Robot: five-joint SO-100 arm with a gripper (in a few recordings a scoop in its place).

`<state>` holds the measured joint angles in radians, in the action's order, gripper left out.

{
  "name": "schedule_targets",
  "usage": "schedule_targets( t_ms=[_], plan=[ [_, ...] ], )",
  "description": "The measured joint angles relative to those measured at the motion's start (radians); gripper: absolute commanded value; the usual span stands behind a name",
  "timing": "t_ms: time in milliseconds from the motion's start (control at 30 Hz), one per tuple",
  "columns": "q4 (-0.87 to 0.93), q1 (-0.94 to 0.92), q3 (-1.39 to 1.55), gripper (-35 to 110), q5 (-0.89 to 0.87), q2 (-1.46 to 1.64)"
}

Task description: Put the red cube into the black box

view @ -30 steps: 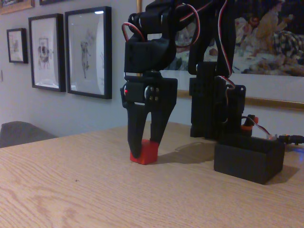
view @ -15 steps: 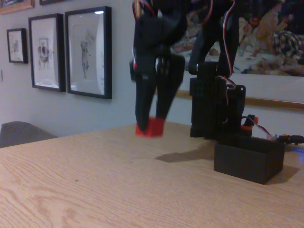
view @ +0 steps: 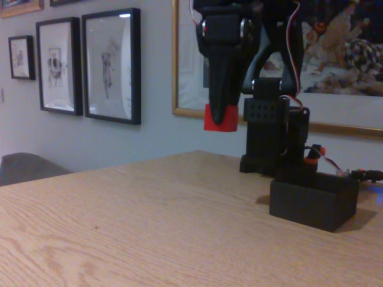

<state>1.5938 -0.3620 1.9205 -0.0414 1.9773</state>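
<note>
High above the tabletop [view: 149,209], the gripper [view: 222,116] pinches the red cube [view: 220,117], lifted further than half a second ago and nearer the black box [view: 313,202].

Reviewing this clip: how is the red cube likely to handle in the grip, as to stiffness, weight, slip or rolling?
The red cube looks rigid: its edges stay square between the fingers of the gripper. Probably light, since it hangs high above the table on a fingertip pinch. Flat matte faces suggest little slip, and it should not roll once set down.
</note>
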Motion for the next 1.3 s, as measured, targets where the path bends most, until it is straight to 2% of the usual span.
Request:
schedule_targets(
  t_ms=[267,500,700,933,1300],
  plan=[
    [0.0,-0.12,0.005,-2,-0.017,0.037],
    [-0.006,-0.187,0.015,-7,-0.124,0.037],
    [0.006,-0.279,0.015,-4,-0.192,0.034],
    [0.006,-0.383,0.02,-9,-0.27,0.026],
    [-0.077,-0.492,0.179,-11,-0.387,0.037]
  ],
)
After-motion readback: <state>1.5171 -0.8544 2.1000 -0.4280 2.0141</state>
